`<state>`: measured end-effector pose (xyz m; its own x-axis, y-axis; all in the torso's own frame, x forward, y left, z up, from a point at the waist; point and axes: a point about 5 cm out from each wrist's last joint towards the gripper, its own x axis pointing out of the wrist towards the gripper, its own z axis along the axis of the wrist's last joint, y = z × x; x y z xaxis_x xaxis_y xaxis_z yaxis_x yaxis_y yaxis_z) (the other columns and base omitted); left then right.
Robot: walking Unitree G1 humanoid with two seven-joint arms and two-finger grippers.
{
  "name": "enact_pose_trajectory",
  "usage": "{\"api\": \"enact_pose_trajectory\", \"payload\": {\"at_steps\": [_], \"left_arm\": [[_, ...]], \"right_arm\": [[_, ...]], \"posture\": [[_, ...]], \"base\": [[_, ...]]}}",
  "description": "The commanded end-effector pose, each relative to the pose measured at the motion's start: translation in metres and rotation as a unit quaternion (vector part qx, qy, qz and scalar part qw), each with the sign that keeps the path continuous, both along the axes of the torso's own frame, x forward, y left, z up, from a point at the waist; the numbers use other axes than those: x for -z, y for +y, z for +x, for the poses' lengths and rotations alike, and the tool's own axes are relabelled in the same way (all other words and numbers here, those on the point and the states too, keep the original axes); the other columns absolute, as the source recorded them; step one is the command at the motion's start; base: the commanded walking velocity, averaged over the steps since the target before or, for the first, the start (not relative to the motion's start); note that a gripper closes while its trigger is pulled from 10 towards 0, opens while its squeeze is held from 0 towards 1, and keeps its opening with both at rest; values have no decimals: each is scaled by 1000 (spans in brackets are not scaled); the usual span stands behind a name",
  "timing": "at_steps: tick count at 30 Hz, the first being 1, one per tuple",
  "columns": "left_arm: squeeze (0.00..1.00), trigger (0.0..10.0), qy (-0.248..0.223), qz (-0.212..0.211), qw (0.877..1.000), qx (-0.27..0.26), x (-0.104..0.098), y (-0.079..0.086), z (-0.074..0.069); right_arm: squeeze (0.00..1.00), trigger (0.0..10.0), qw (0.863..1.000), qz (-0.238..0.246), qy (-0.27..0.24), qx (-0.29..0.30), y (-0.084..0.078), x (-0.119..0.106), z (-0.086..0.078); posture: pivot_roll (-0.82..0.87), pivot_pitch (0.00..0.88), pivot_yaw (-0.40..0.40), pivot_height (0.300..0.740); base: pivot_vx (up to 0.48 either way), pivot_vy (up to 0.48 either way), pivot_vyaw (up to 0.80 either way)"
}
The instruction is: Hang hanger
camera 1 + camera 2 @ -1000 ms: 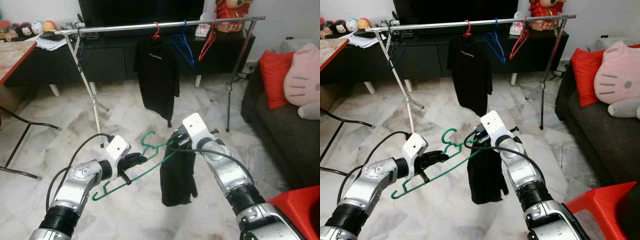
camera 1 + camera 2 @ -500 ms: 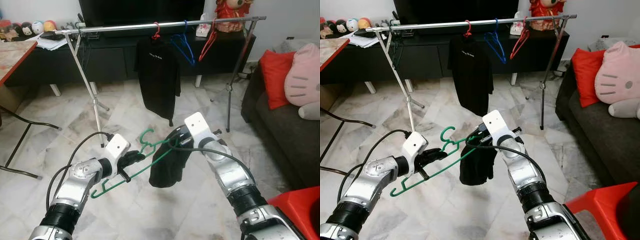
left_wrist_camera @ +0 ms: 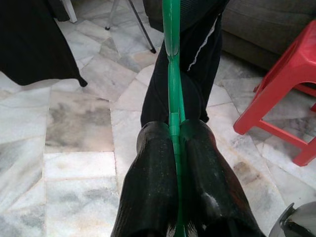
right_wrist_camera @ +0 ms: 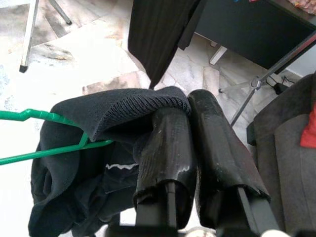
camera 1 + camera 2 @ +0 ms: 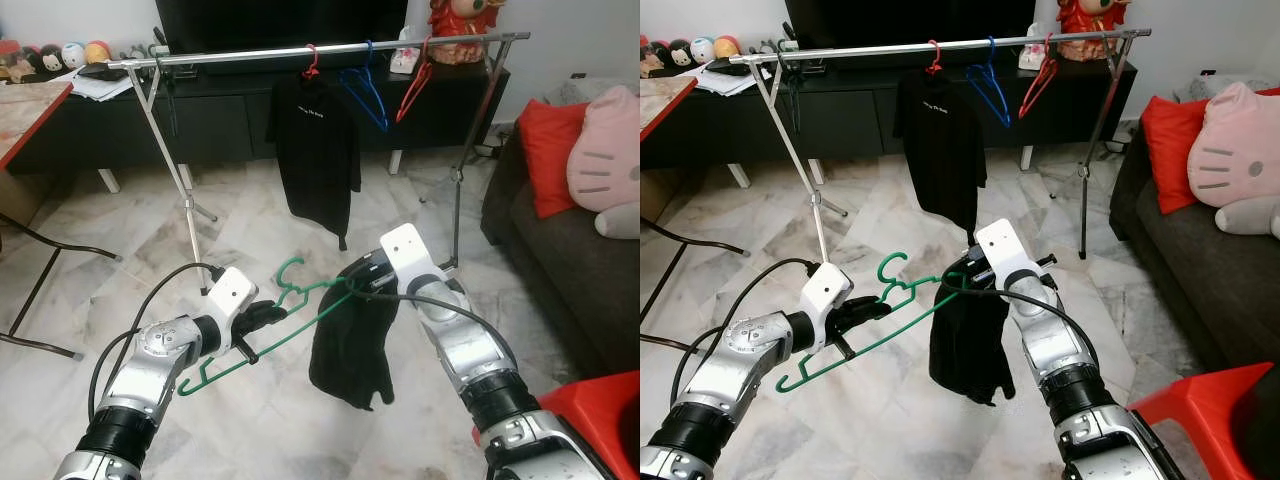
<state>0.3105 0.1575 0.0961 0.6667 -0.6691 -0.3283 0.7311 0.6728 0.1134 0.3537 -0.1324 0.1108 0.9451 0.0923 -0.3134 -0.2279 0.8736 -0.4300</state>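
Green hanger [image 5: 270,325] held low above the marble floor [image 5: 90,270], well short of the rail [image 5: 320,50], tilted with its hook end up and toward the rail. Gripped at its upper arm by the left end effector [image 5: 262,318], fingers [image 3: 153,187] closed tight on the green plastic from both sides, as seen in the left wrist view. At the hanger's far shoulder, a black garment [image 5: 350,345] draped partly over the green arm and hanging down in a loose bunch. Pinched at its knitted edge by the right end effector [image 5: 358,280], fingers [image 4: 165,148] shut on the fabric, beside the hanger's shoulder.

Beyond the hanger, a metal clothes rail on splayed legs. On the rail: a black shirt [image 5: 318,150] on a red hanger [image 5: 312,62], a blue hanger [image 5: 368,92] beside it, then another red hanger [image 5: 413,85] nearer the rail's right end. Behind the rail, a dark low cabinet [image 5: 110,130]. Right of the rail, a dark sofa [image 5: 560,270] with a red cushion [image 5: 548,155] and a pink plush [image 5: 605,165]. Nearer than the sofa, at the lower right, a red stool [image 5: 600,415]. Left of the rail, the corner of a worktop [image 5: 25,110].
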Motion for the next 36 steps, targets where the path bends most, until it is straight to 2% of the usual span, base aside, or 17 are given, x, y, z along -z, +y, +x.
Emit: {"api": "enact_pose_trajectory", "payload": {"at_steps": [1, 6, 15, 17, 20, 25, 30, 36], "left_arm": [[0, 10000, -15, 1, 1000, 0, -6, 0, 1], [0, 10000, -1, -17, 999, 29, -5, -7, -2], [0, 10000, 8, -43, 998, 45, -9, -14, -3], [0, 10000, 28, -79, 993, 84, -13, -21, -11], [0, 10000, 44, -92, 988, 113, -16, -22, -16], [0, 10000, 80, -80, 981, 160, -15, -17, -28], [0, 10000, 91, -57, 981, 164, -10, -12, -31], [0, 10000, 101, -61, 981, 156, -6, -15, -31]], "right_arm": [[0, 10000, 1000, 9, -3, -14, 5, -4, -1], [0, 10000, 998, 21, -7, -56, 20, -13, -5], [0, 10000, 997, 30, -7, -72, 28, -19, -15], [0, 10000, 995, 32, 2, -94, 32, -18, -22], [0, 10000, 994, 28, 4, -108, 32, -17, -24], [0, 10000, 990, 17, 0, -140, 32, -19, -22], [0, 10000, 987, 0, -1, -164, 33, -25, -20], [0, 10000, 978, -7, 1, -210, 42, -32, -23]], "posture": [[-28, 19, 8, 740], [-33, 19, 10, 740], [-36, 22, 8, 740], [-41, 23, 9, 740], [-39, 24, 11, 740], [-36, 27, 11, 740], [-35, 28, 10, 740], [-39, 29, 11, 740]], "base": [[0, 0, 0], [0, 0, 0], [0, 0, 0], [0, 0, 0], [0, 0, 0], [0, 0, 0], [0, 0, 0], [0, 0, 0]]}}
